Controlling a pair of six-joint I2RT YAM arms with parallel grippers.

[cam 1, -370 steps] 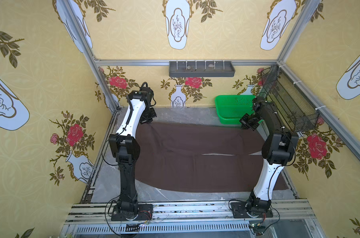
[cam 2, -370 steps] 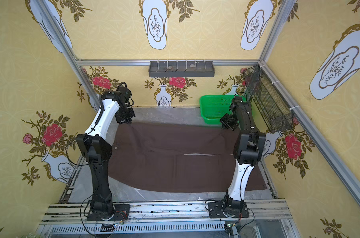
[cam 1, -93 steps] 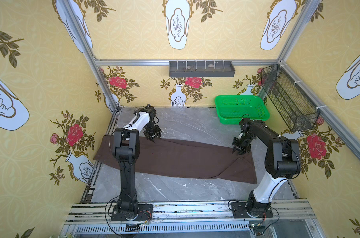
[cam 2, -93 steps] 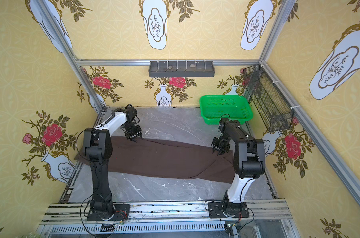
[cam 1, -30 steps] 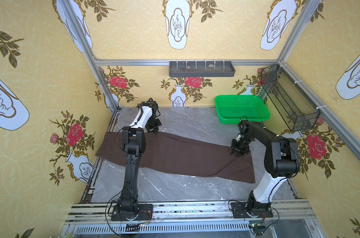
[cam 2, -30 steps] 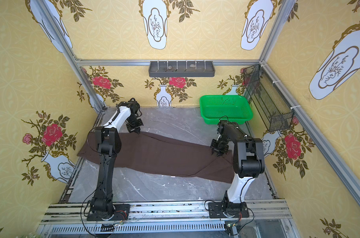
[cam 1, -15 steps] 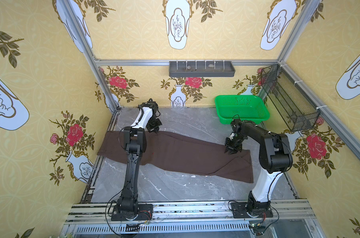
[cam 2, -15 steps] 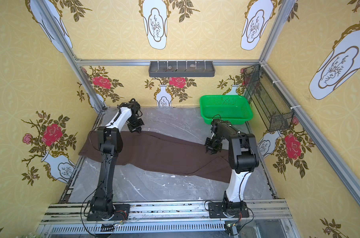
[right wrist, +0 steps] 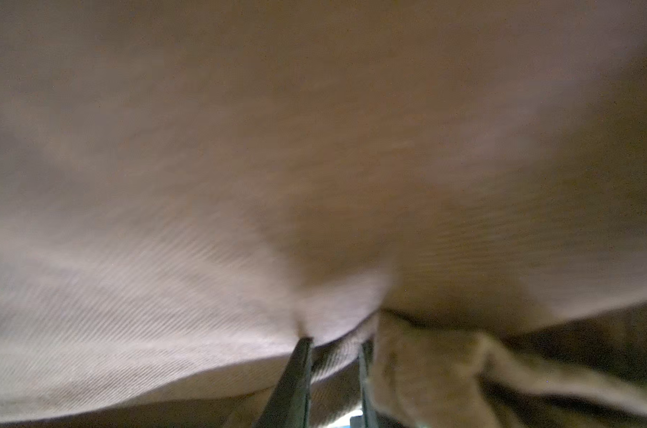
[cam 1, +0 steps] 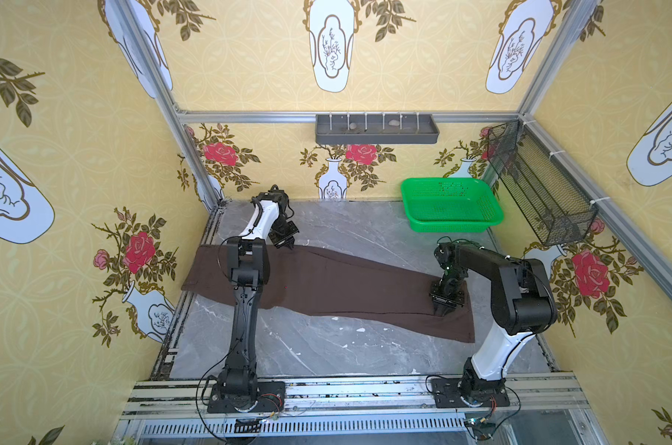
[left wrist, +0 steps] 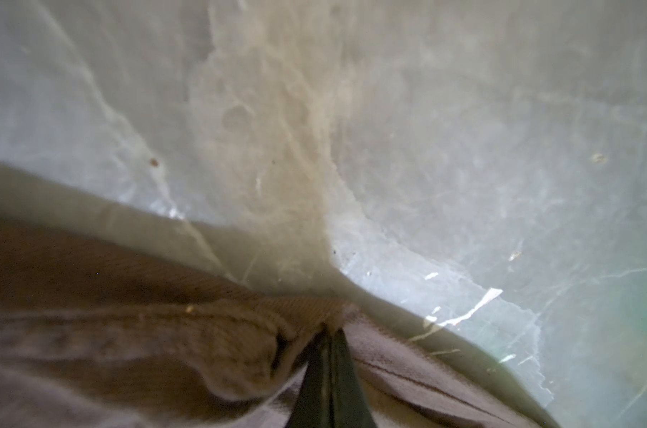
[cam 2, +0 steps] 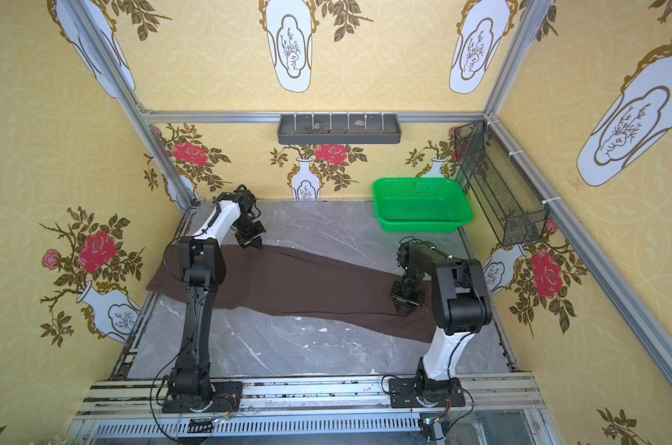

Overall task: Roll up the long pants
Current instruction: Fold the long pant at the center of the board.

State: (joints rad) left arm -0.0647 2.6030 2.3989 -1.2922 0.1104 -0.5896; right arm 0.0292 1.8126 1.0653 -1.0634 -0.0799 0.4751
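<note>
Left jaws, closed tight, pinch the long pants (cam 1: 346, 285); right jaws, slightly apart, straddle a fold.

Lab test cell: aluminium frame (cam 1: 346, 115), wallpapered panels (cam 1: 249, 57).

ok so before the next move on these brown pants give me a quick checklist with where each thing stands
1. Left gripper shut on the long pants at their far edge: ok.
2. Right gripper holding fabric: cannot tell; cloth sits between narrowly parted jaws.
3. Pants lying as one flat strip, nothing rolled yet: ok.
4. Strip square to the marble table: not ok, it runs diagonally.
5. Pants wholly on the table: not ok, their left end laps over the side rail.
6. Green basket clear of the pants: ok.
</note>
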